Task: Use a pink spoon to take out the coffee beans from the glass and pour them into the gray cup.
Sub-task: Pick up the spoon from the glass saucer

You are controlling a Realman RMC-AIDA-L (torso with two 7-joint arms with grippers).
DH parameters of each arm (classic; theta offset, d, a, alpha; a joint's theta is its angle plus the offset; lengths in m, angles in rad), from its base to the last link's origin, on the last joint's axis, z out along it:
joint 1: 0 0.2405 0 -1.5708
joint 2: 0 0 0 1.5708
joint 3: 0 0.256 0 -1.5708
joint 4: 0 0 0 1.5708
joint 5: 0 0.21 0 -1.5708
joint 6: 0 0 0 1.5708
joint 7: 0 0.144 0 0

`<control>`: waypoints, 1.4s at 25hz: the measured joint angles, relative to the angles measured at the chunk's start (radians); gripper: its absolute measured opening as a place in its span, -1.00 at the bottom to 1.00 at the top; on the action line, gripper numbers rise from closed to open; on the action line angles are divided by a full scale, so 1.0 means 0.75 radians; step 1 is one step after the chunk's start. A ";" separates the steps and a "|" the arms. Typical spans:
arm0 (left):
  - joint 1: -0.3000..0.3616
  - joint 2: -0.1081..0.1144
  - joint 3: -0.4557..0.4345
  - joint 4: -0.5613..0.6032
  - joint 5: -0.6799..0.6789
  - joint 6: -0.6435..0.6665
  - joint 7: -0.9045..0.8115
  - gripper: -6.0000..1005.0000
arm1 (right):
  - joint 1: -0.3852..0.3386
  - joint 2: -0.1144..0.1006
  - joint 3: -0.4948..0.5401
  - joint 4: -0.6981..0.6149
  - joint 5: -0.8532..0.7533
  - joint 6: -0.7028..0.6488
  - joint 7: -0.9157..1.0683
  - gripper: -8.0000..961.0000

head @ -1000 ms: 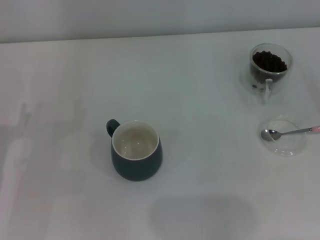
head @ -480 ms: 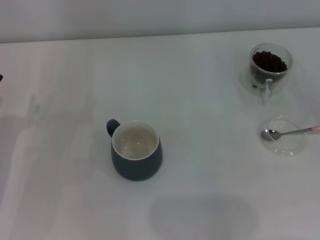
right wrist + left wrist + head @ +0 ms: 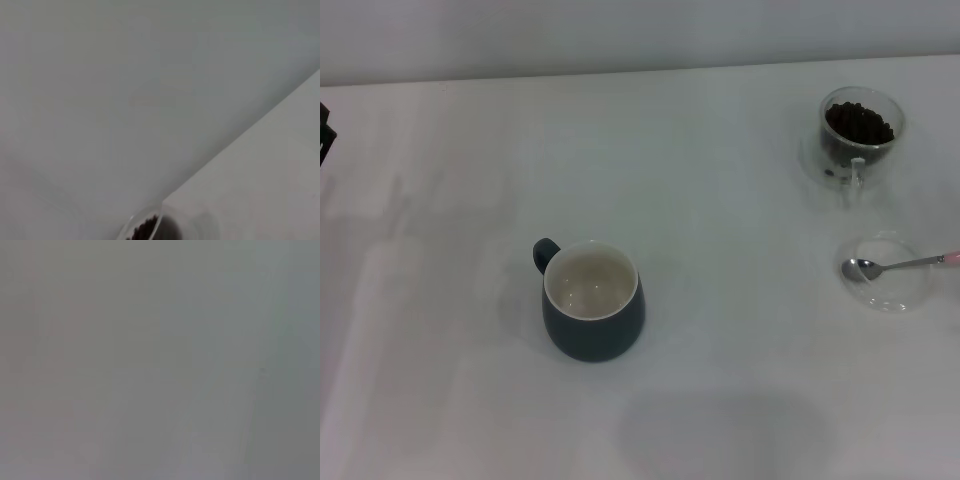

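Note:
The gray cup (image 3: pixel 592 300) stands upright left of the table's middle, its cream inside empty and its handle toward the far left. The glass (image 3: pixel 861 145) stands at the far right and holds coffee beans (image 3: pixel 860 123). It also shows in the right wrist view (image 3: pixel 172 226) with the beans (image 3: pixel 145 229). The pink spoon (image 3: pixel 900 264) lies with its metal bowl on a flat clear dish (image 3: pixel 892 292), handle pointing right. A dark bit of my left gripper (image 3: pixel 325 135) shows at the left edge, far from the cup. My right gripper is out of view.
The white table (image 3: pixel 720 200) runs to a pale wall at the back. The left wrist view shows only a plain grey surface. Soft shadows lie on the table at the left and at the front.
A dark part of my left gripper has come into view at the left edge and moved further in. The shadows at the left have shifted. The cup, glass and spoon have not moved.

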 joint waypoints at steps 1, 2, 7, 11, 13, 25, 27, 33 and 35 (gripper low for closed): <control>0.000 0.000 0.000 0.000 0.000 0.000 0.000 0.78 | -0.002 -0.001 0.000 0.000 -0.019 0.002 0.009 0.79; -0.005 0.000 -0.001 0.001 -0.005 0.000 0.000 0.78 | -0.004 -0.002 0.000 0.001 -0.033 0.003 0.016 0.79; -0.022 0.000 -0.002 0.002 -0.007 0.009 0.001 0.78 | -0.013 0.005 -0.005 0.002 -0.063 0.002 0.023 0.79; -0.057 -0.001 -0.002 0.000 -0.008 0.080 0.001 0.78 | -0.001 0.016 -0.007 0.002 -0.111 -0.001 0.051 0.79; -0.067 -0.002 -0.002 -0.001 -0.008 0.089 0.001 0.78 | 0.009 0.018 -0.007 0.002 -0.152 -0.002 0.066 0.79; -0.078 0.000 -0.002 -0.006 -0.008 0.091 0.001 0.78 | 0.014 0.045 -0.001 0.002 -0.185 0.032 0.087 0.59; -0.078 0.000 -0.002 -0.006 -0.008 0.092 0.001 0.78 | 0.016 0.054 0.000 0.003 -0.185 0.029 0.087 0.45; -0.079 0.002 -0.002 -0.003 -0.008 0.092 0.001 0.78 | 0.019 0.068 0.006 0.004 -0.170 -0.028 0.088 -0.11; -0.079 0.002 -0.002 -0.001 -0.008 0.092 0.001 0.78 | 0.019 0.068 0.007 0.003 -0.169 -0.038 0.088 -0.11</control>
